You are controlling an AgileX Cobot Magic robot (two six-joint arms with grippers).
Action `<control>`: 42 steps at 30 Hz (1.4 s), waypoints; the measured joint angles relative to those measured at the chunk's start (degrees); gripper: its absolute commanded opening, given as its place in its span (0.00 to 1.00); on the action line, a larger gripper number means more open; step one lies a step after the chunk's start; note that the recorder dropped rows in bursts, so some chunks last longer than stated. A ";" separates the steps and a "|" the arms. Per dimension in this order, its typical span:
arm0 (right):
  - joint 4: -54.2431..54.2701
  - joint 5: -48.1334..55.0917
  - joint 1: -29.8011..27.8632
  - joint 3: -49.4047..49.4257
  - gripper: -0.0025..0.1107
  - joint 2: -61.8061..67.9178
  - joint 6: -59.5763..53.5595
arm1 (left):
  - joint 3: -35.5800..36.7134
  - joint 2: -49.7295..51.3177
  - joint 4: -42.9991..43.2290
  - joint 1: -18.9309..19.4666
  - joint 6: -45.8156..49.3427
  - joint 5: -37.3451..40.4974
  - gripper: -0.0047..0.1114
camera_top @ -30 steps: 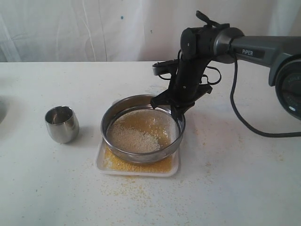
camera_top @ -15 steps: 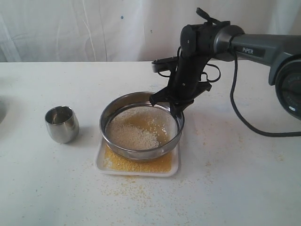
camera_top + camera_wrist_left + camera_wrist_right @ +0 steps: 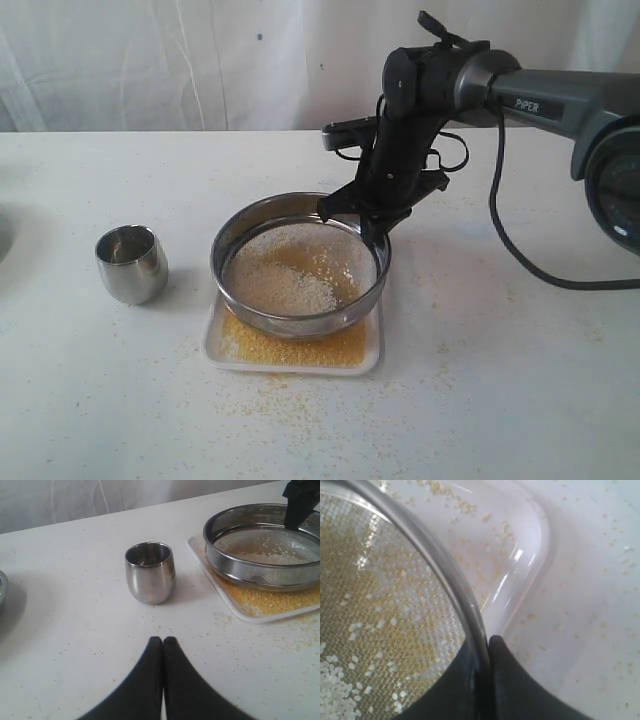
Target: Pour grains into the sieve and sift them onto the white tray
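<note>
Right gripper (image 3: 372,228) clamped on rim of wide round steel mesh sieve (image 3: 300,322). Sieve body runs outward from fingertips, directly over flat square white tray (image 3: 290,368). Pale grains (image 3: 285,285) lie on mesh. Left gripper (image 3: 162,645) closed, empty.

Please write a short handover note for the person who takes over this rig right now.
Left gripper: shut, empty, facing the steel cup.
Right gripper: shut on the rim of the sieve, which is over the white tray.
Done: grains poured; yellow fines lie on the tray.
Left: pale grains sit on the mesh; probably sift more.
</note>
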 measured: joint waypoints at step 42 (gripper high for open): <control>1.89 -6.72 0.00 19.52 0.06 -29.12 -4.03 | 0.00 0.00 0.00 0.00 0.00 0.00 0.04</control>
